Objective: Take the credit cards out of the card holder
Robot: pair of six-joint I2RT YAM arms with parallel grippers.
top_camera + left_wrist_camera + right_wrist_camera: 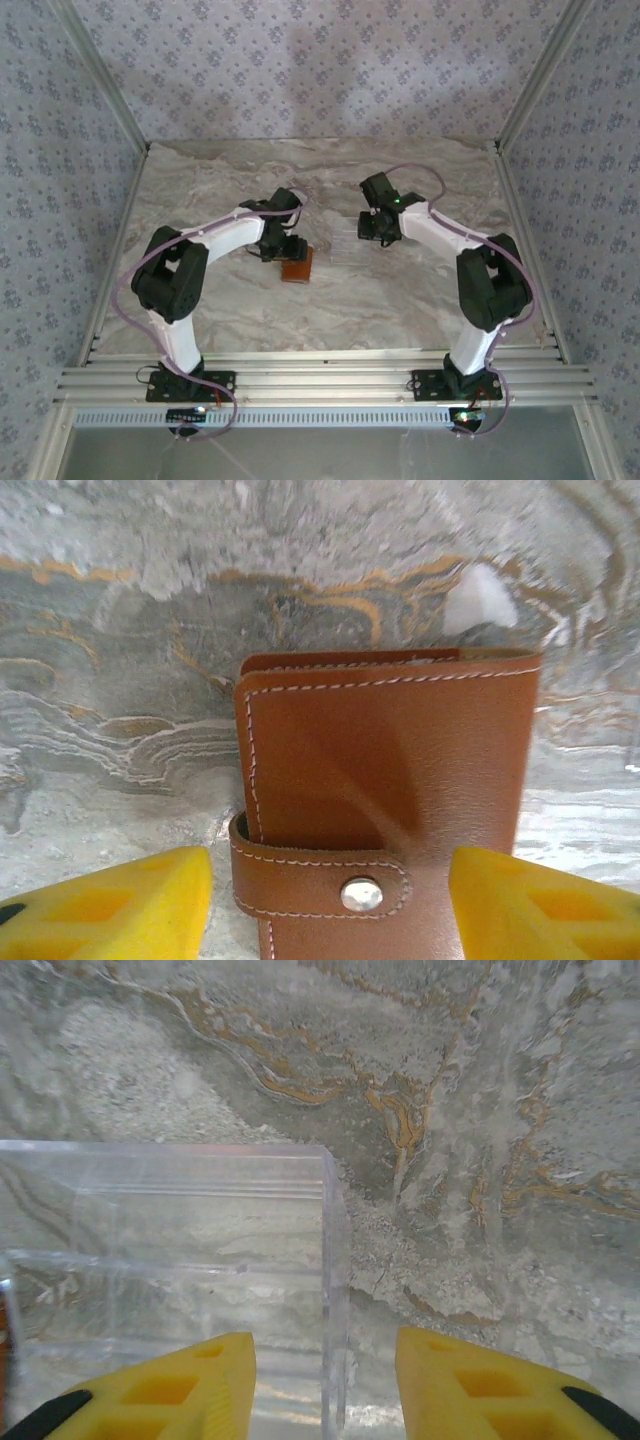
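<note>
Wallet work comes first. From above, I am hanging my left gripper (281, 246) over the brown leather card holder (296, 265). It is lying flat on the marble table (400, 300), at about five o'clock from my wrist. My right gripper (378, 228) is hovering at the clear plastic tray (345, 243), which is sitting just beside the holder at two o'clock.

Through the left wrist camera, the card holder (385, 770) is showing folded shut, its strap (290, 875) fastened by a metal snap (361, 894) at six o'clock. My yellow fingers (120, 905) are standing spread at seven and five o'clock, straddling the holder without pinching it. I am judging that the credit cards are tucked inside, so the snap needs popping first. I should be pinning the body down and peeling the strap up from its free end, not squeezing the whole fold.

Through the right wrist camera, these fingers (170, 1390) are spread too and gripping nothing, with the tray's wall (335, 1260) rising between them. I am thinking this arm would serve better steadying the holder.
</note>
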